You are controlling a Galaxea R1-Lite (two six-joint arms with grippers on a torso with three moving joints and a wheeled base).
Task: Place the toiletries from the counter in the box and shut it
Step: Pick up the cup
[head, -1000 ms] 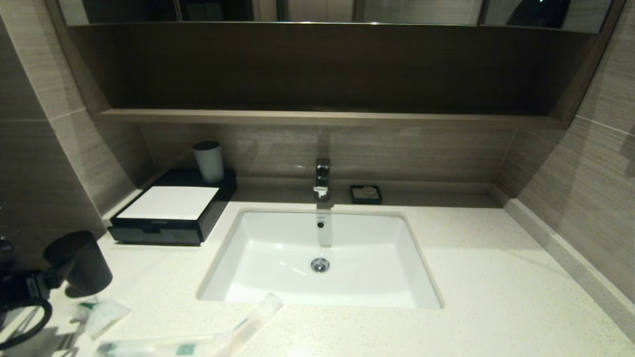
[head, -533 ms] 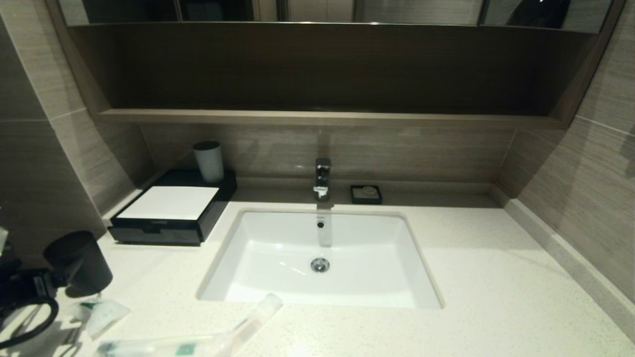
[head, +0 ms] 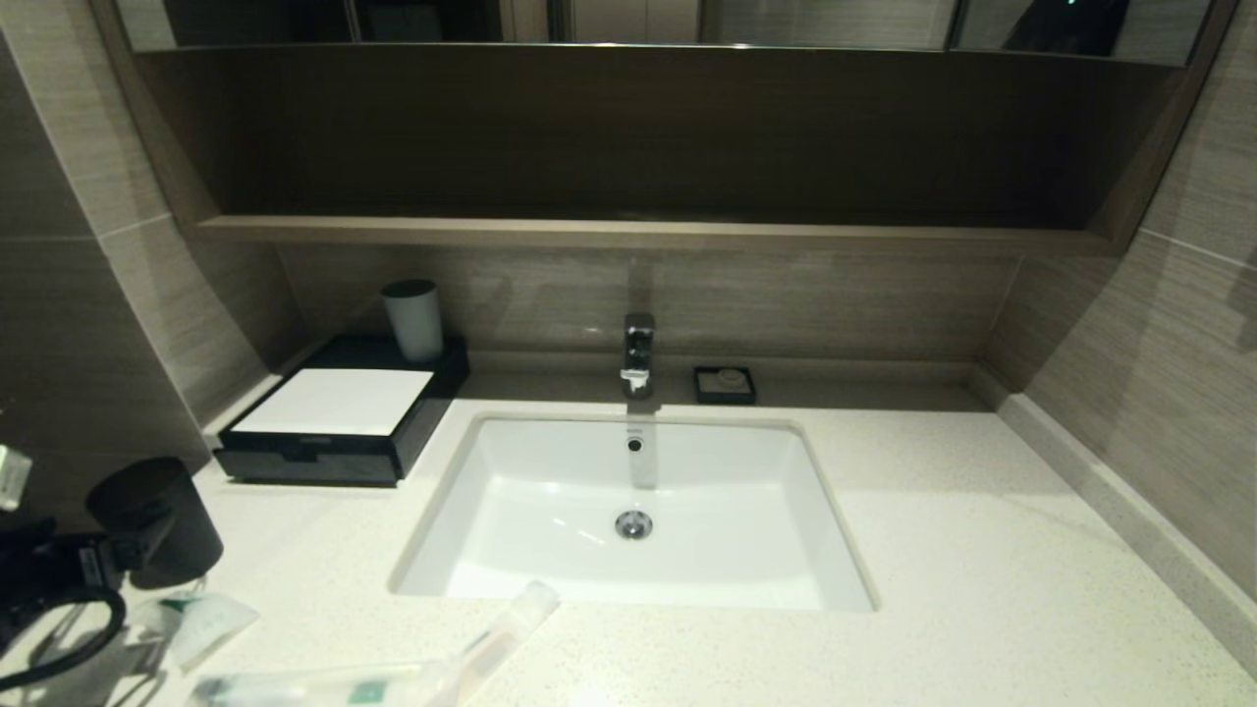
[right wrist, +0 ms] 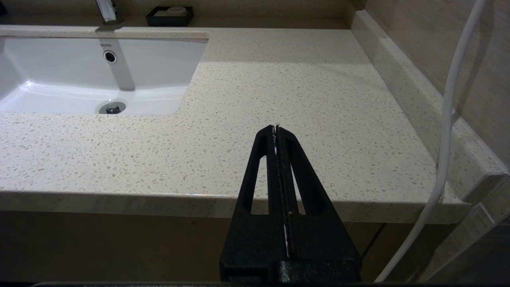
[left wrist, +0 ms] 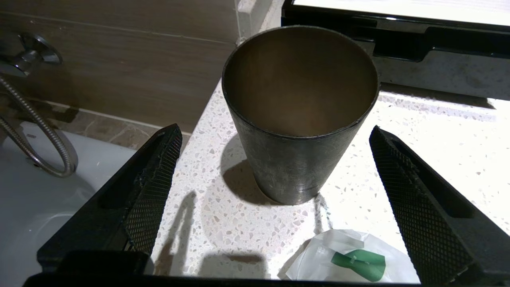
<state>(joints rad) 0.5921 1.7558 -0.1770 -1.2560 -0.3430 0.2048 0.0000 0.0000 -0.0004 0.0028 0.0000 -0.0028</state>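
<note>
The cream speckled stone table (head: 982, 589) runs wide and bare to the right of the white rectangular sink basin (head: 550, 491), bounded by a raised stone kerb along the tiled right wall and a straight front edge that shows plainly in the right wrist view. The left side is the crowded one. There the low black rectangular box with a flat white top panel and a front drawer (head: 339, 407) sits in the back corner, its drawer pushed in, with a light grey cup (head: 412, 319) standing on its rear end.

Near the table's left front edge stands a dark brown tapered tumbler with a scuffed matt wall (left wrist: 299, 119), upright and mouth open. The left hand (left wrist: 275, 187) hovers just in front of it, its two black cross-hatched fingers (left wrist: 153, 187) spread wide to either side of the tumbler without touching it, pinching nothing. Just beside the tumbler's foot lies a short translucent white plastic pouch with a green mark (left wrist: 354, 259), flat on the stone. Two long slim plastic-wrapped packets (head: 393, 668) lie along the front edge, between the pouch and the basin's near corner.

The right hand (right wrist: 277, 131) hangs off the front edge on the open right side, fingers pressed together.
</note>
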